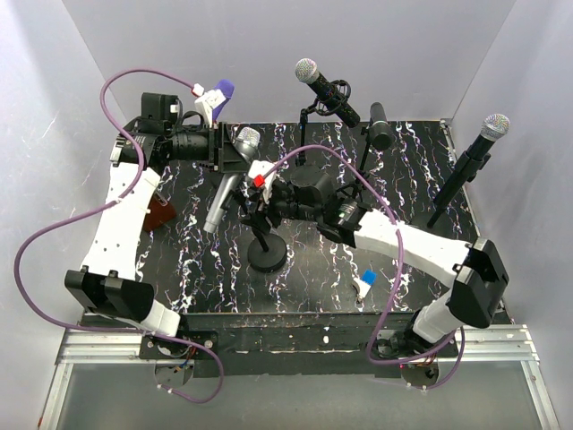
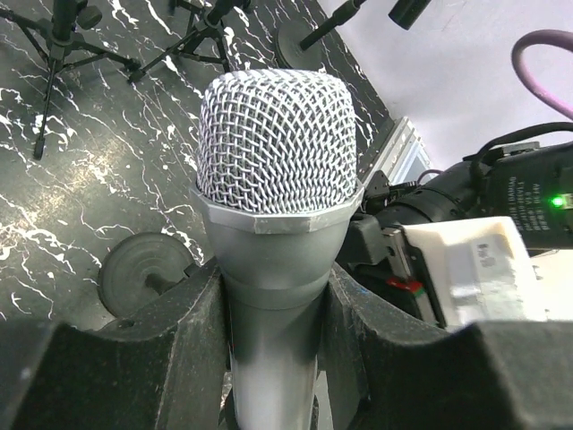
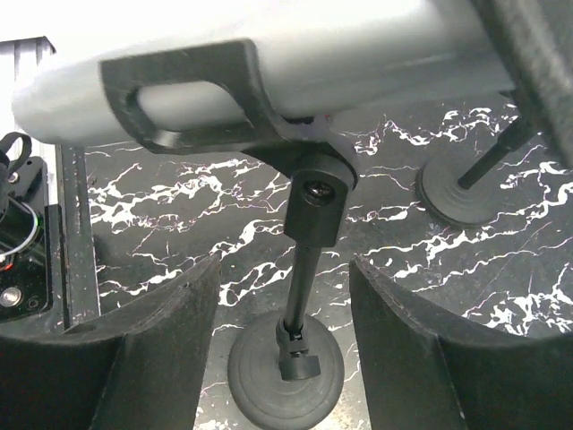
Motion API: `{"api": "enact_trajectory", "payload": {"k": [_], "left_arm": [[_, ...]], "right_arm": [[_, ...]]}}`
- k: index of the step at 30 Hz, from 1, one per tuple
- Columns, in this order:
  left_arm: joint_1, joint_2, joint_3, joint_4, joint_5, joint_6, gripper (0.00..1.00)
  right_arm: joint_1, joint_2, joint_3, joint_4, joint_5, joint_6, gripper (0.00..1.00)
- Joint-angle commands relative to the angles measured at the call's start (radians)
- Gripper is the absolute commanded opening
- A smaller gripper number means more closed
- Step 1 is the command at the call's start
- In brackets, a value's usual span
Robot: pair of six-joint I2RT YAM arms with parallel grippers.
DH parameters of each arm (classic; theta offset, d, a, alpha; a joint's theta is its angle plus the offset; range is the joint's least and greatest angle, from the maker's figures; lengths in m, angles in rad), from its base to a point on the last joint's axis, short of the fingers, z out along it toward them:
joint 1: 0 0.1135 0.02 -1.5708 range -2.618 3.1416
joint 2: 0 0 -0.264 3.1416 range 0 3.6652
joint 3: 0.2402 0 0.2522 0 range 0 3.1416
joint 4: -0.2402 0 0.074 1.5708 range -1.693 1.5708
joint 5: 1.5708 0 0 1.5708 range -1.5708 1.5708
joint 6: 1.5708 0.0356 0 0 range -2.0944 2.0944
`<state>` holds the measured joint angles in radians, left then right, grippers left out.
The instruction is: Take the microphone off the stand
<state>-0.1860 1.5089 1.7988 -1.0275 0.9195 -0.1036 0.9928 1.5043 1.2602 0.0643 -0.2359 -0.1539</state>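
Note:
A silver microphone with a mesh head lies tilted in the black clip of a short stand with a thin pole and a round base. My left gripper is shut on the microphone's body just under the head; the left wrist view shows the head above my left gripper. My right gripper is open, its fingers on either side of the pole without touching it. In the right wrist view the right gripper sits below the clip, above the base.
Four more microphones stand at the back: one on a tripod, a black one, a purple one, and one on a tall stand at the right. A brown object lies at the left. A small blue and white item lies near the front.

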Motion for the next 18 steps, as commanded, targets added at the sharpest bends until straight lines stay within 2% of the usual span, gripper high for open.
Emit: {"api": "enact_trajectory", "payload": {"k": [1,6,11,18], "left_arm": [[0.02,-0.078,-0.009,0.035,0.059,-0.034,0.0],[0.034,-0.087,-0.018,0.035,0.059,-0.036,0.0],[0.046,-0.082,-0.013,0.037,0.067,-0.039,0.0],[0.068,-0.073,-0.013,0.038,0.085,-0.05,0.0]], "right_arm": [[-0.006,0.031,0.008,0.075,-0.019,0.043,0.64],[-0.014,0.069,0.019,0.103,-0.011,0.062,0.62],[-0.023,0.092,0.024,0.153,0.006,0.077,0.51],[-0.034,0.129,0.05,0.169,-0.006,0.074,0.42]]}}
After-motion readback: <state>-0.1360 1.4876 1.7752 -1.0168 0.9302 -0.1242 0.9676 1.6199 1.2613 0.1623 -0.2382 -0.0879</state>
